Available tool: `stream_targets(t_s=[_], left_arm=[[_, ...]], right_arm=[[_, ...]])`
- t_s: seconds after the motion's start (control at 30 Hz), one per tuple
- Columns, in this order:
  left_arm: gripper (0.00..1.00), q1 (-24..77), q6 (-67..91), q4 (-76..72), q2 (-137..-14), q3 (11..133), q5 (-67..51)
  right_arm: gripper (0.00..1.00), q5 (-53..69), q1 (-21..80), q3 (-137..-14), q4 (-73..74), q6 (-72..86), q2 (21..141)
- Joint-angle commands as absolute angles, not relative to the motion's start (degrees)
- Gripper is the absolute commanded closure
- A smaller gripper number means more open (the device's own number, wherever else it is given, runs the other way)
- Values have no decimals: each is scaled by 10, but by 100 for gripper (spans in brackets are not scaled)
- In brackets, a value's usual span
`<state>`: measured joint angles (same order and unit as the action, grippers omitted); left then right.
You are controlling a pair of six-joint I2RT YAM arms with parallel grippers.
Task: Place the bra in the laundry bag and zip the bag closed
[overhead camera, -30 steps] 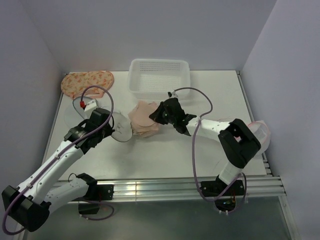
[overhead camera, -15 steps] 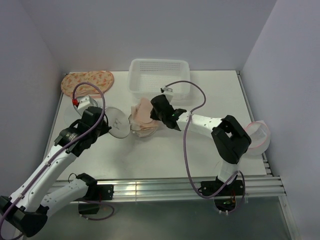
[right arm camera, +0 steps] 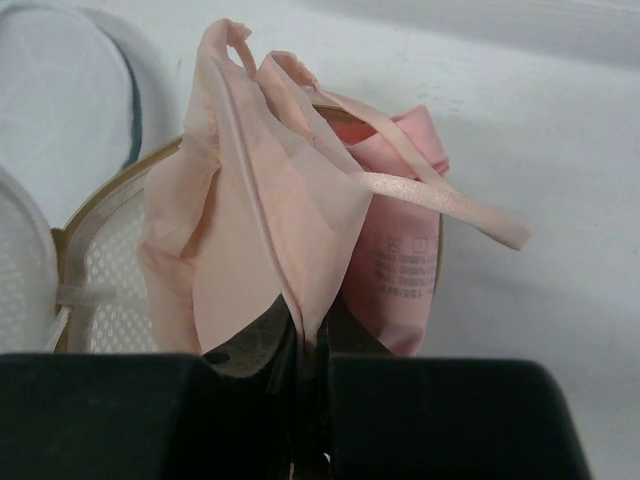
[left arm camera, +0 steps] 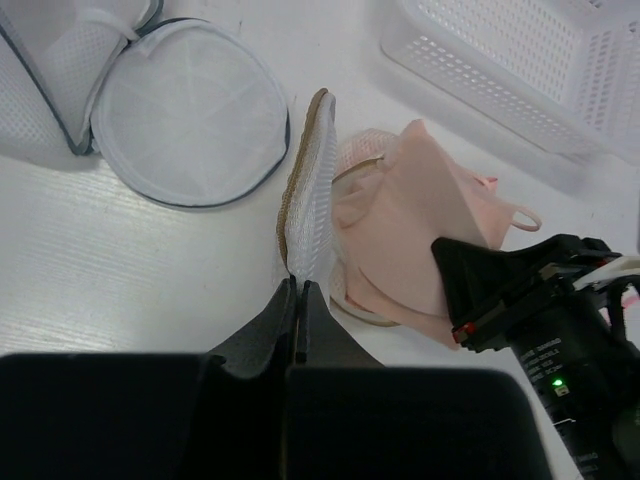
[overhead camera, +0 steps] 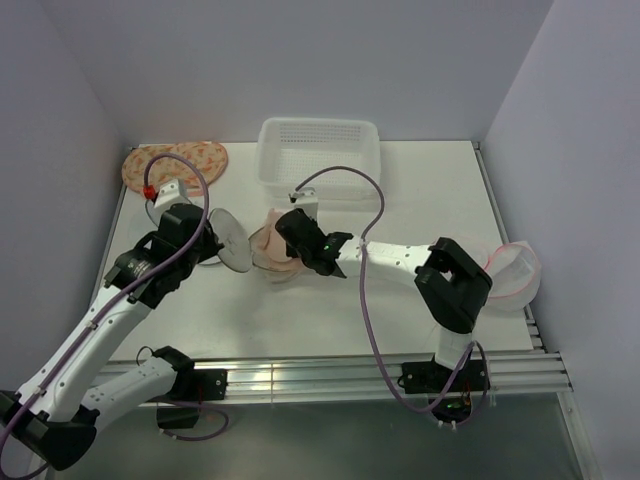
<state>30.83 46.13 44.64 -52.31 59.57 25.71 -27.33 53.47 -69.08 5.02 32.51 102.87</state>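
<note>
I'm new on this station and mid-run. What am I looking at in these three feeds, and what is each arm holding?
Two robot arms, the left arm and the right arm, are bolted at the near edge of the table. The overhead view looks down on both. The other two views come from a camera on each wrist. The left gripper is shut on the tan rim of the laundry bag, holding its mesh flap lifted open. The right gripper is shut on the bra, a pale pink one bunched over the bag's open half. Also on the table are a white basket, a patterned fabric piece, a grey-rimmed mesh bag and, far right, a pink-rimmed mesh bag.
</note>
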Motion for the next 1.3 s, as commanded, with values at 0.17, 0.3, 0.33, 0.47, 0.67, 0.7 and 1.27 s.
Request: stream_targets(t_s=[0.17, 0.3, 0.33, 0.47, 0.67, 0.7, 1.27], left_arm=[[100, 315, 425, 401, -529, 647, 232], [100, 320, 420, 401, -526, 665, 233], [100, 322, 419, 399, -524, 667, 232], [100, 325, 413, 386, -519, 679, 212], [100, 332, 398, 382, -518, 680, 240], [100, 332, 397, 382, -525, 678, 238], [100, 334, 383, 340, -535, 628, 233]], right_arm=[[100, -258, 553, -749, 47, 285, 1086], [100, -256, 554, -775, 75, 287, 1116], [100, -254, 553, -779, 76, 286, 1121], [100, -246, 553, -810, 96, 280, 1144], [100, -233, 554, -799, 93, 274, 1145], [100, -225, 553, -791, 77, 273, 1128], [100, -14, 553, -657, -55, 258, 985]])
